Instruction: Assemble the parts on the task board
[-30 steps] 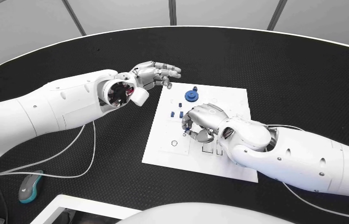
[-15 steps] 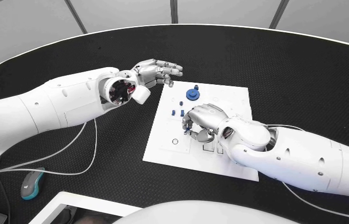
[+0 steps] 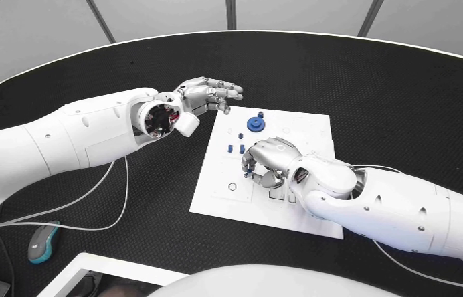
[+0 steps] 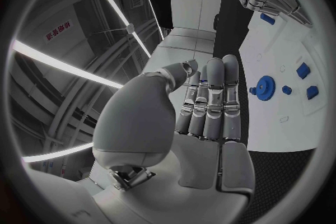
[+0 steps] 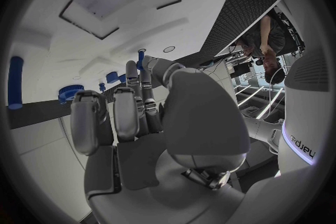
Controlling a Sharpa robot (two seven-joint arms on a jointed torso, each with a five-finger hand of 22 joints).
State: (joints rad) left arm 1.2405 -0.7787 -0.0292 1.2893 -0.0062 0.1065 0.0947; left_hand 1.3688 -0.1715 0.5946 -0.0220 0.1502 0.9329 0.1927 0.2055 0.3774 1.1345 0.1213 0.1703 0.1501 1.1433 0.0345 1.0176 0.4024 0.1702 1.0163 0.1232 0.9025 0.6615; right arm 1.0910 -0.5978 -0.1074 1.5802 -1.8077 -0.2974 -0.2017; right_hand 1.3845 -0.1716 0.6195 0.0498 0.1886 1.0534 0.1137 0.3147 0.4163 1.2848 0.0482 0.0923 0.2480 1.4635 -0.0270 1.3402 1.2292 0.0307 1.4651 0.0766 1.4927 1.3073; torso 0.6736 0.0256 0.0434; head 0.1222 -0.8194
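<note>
Right hand (image 3: 270,158) pinching small blue part (image 5: 140,59) over task board (image 3: 304,126); left hand (image 3: 207,97) empty, fingers extended, above tabletop (image 3: 386,96) beside blue gear (image 3: 255,124).

White rectangular board (image 3: 304,131) lying flat mid-tabletop, slightly skewed. Blue gear (image 3: 255,124) with a knob on top sitting near its far edge. Small blue pegs (image 3: 239,136) standing just nearer, beside the gear. Another blue peg (image 3: 250,174) standing at the right robot hand (image 3: 270,156) fingertips, which are resting over the board's middle.
</note>
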